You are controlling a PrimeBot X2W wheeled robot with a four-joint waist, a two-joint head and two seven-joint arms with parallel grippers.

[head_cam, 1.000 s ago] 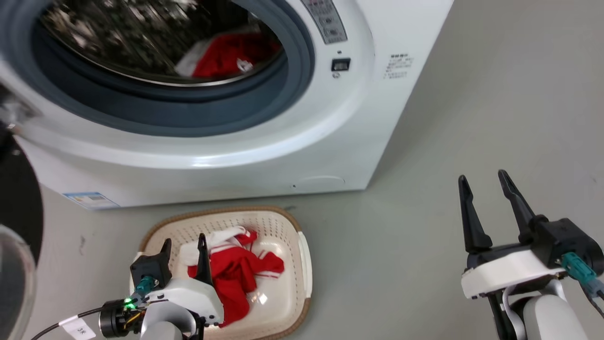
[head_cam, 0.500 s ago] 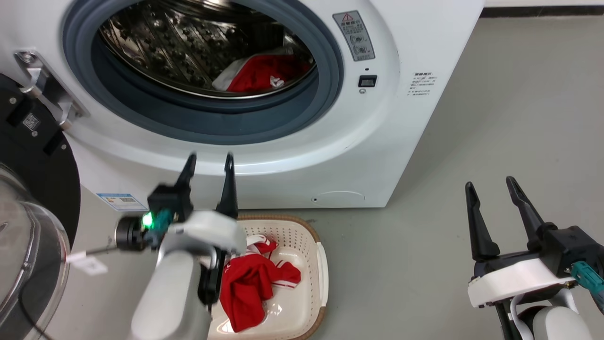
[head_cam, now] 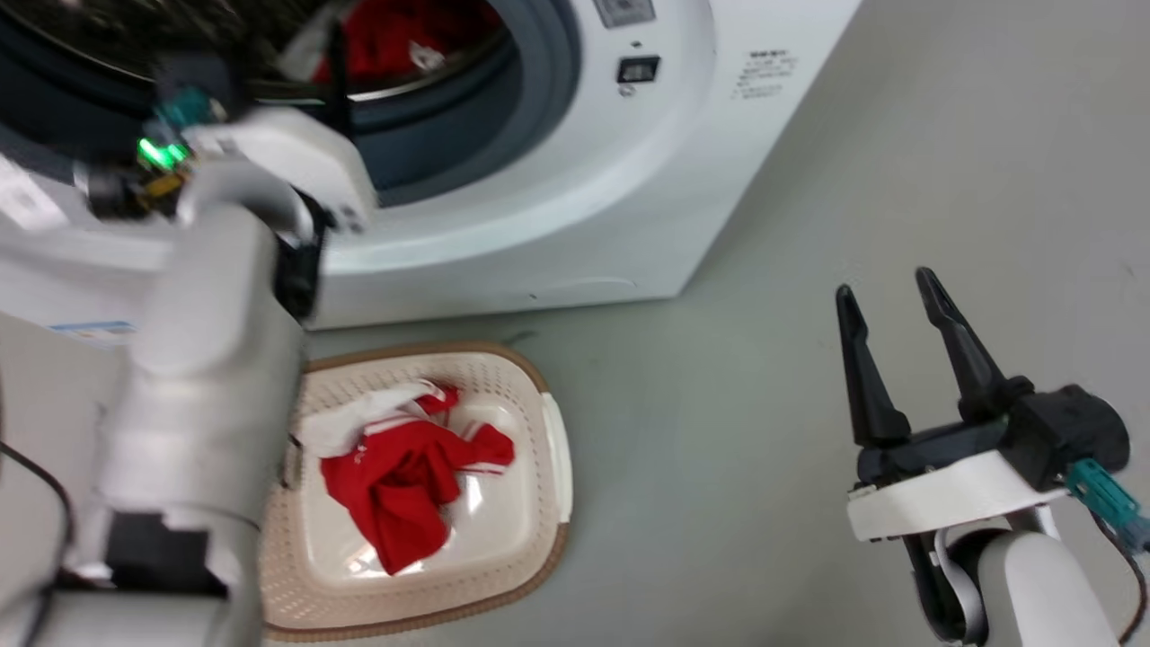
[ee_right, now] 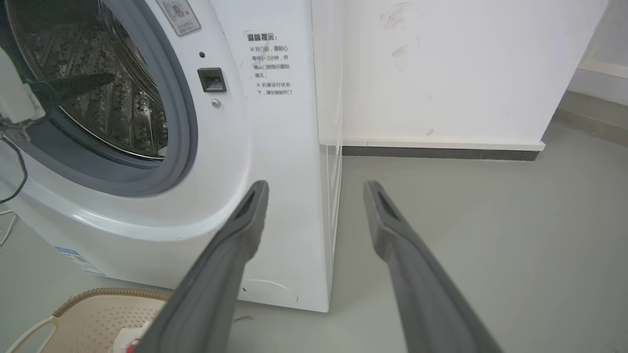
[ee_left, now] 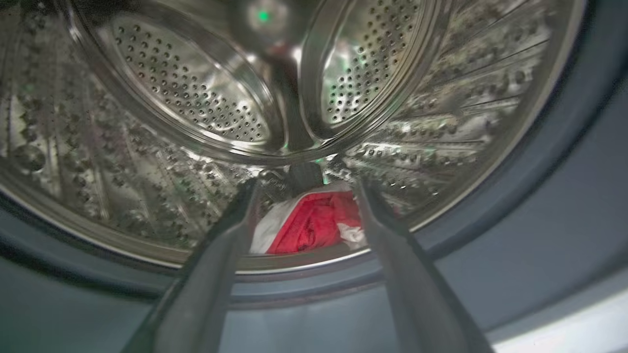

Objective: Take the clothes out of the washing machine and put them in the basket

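The washing machine stands open at the upper left. A red and white garment lies at the bottom of its steel drum. My left gripper is raised to the grey door ring and is open. In the left wrist view, that gripper frames the garment, still short of it. The basket sits on the floor in front of the machine and holds another red garment. My right gripper hangs open and empty over the floor at the right.
My pale left forearm covers the basket's left side. Grey floor spreads to the right of the machine. In the right wrist view, a white wall with a dark skirting runs behind the machine, and the basket's corner shows below.
My left arm has risen from over the basket up to the drum opening, gripper still open. The head camera has shifted. The right gripper keeps its pose.
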